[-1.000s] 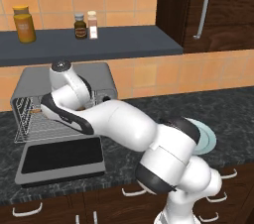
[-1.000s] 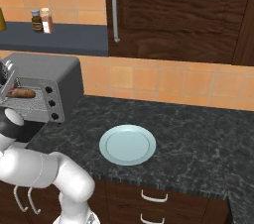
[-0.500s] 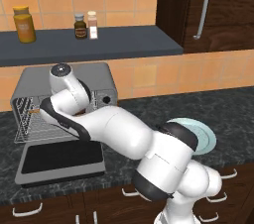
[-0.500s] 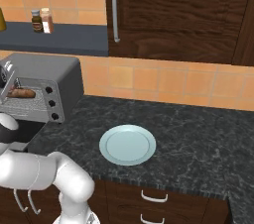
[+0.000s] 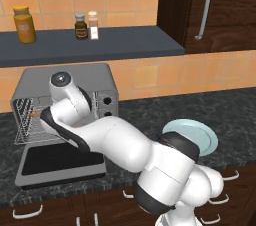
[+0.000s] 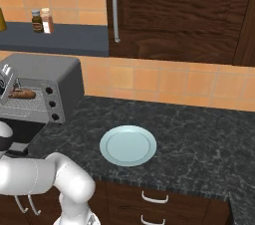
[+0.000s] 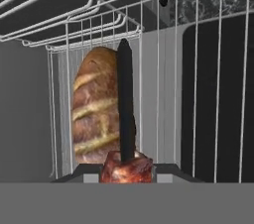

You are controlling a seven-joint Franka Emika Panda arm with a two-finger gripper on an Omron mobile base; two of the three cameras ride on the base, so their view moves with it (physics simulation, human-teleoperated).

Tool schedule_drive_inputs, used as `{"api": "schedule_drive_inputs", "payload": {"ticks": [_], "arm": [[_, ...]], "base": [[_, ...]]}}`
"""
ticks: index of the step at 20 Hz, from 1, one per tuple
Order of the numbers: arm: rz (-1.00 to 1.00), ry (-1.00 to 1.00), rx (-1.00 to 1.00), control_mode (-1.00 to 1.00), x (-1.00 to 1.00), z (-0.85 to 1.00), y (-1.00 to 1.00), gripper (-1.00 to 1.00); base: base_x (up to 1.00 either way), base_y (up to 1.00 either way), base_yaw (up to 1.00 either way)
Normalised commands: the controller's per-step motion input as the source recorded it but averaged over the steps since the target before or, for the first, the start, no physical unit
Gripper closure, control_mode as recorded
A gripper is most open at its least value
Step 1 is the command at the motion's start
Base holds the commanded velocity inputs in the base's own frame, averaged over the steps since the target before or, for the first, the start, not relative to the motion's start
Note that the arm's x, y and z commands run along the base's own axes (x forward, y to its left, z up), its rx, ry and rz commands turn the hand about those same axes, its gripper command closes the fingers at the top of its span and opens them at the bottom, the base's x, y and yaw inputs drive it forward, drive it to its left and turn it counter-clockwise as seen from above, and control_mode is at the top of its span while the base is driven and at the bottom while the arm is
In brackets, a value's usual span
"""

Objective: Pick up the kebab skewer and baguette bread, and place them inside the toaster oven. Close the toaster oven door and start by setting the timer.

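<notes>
The toaster oven (image 5: 95, 77) stands on the counter's left with its door (image 5: 60, 160) folded down flat. My gripper (image 7: 126, 172) reaches into its mouth, over the wire rack (image 7: 208, 69). It is shut on the kebab skewer (image 7: 125, 99): a red-brown meat chunk sits between the fingers and the dark stick points sideways across the oven, toward the knob side. The baguette bread (image 7: 96, 109) lies on the rack just behind and left of the stick. It also shows inside the oven (image 6: 55, 72) as a brown loaf (image 6: 22, 93). My arm hides the hand in the left base view.
A pale blue plate (image 5: 197, 132) (image 6: 128, 145) lies bare on the dark counter right of the oven. Three black knobs (image 6: 51, 103) run down the oven's right side. A shelf above carries an orange jar (image 5: 24, 24) and two small bottles (image 5: 86, 26).
The arm's upper joint has sunk slightly toward the oven mouth and the elbow has swung. The jaws stay shut on the skewer; baguette and plate have not moved.
</notes>
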Motion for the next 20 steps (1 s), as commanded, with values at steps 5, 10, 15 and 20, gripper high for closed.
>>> {"api": "schedule_drive_inputs", "payload": {"ticks": [5,10,15,20], "arm": [[-0.01,-0.01,0.0,-1.0,0.17,-0.29,0.0,1.0],[-0.02,0.0,0.0,-1.0,0.37,-0.24,0.0,1.0],[-0.01,0.01,0.0,-1.0,0.26,-0.26,0.0,-1.0],[0.0,0.09,0.0,-1.0,0.06,-0.01,0.0,-1.0]], "base": [[0.0,0.0,0.0],[0.0,0.0,0.0],[0.0,0.0,0.0],[0.0,0.0,0.0]]}}
